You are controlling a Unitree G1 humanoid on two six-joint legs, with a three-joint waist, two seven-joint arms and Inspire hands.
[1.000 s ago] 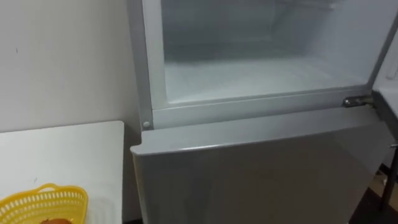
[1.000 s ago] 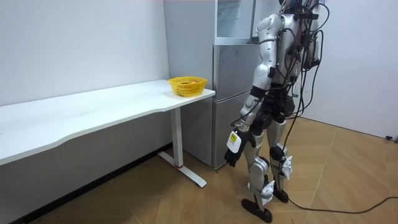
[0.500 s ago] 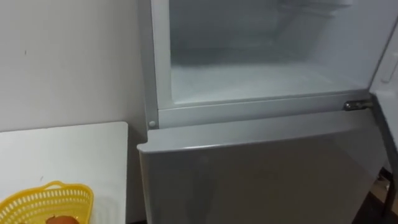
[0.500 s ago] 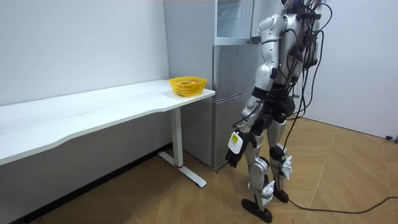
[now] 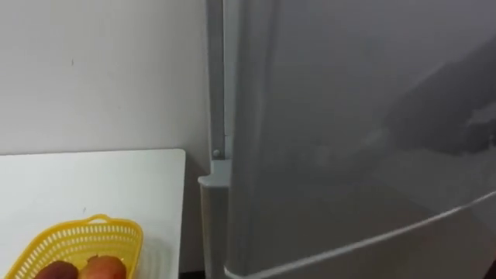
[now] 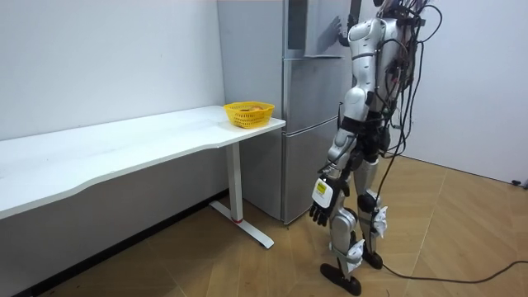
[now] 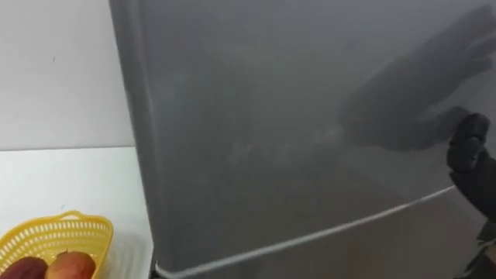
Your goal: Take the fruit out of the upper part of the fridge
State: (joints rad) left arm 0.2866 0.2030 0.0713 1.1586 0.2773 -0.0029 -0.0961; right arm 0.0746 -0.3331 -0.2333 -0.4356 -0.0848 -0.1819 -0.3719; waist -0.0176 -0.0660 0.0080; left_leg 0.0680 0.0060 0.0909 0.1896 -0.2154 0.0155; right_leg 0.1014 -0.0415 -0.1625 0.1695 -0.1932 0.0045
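While the right hand (image 7: 470,151) lays straight fingers on the fridge door (image 7: 294,116), left hand (image 6: 322,213) hangs relaxed

The fridge door (image 5: 349,116) hides its inside, the basket (image 5: 77,242) and its fruit (image 7: 70,266) are cut by the bottom edge, the right hand (image 7: 473,163) by the right edge.

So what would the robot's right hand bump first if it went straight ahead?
The upper fridge door. The right robot hand is right by that grey door, probably touching it, though depth is hard to judge here.
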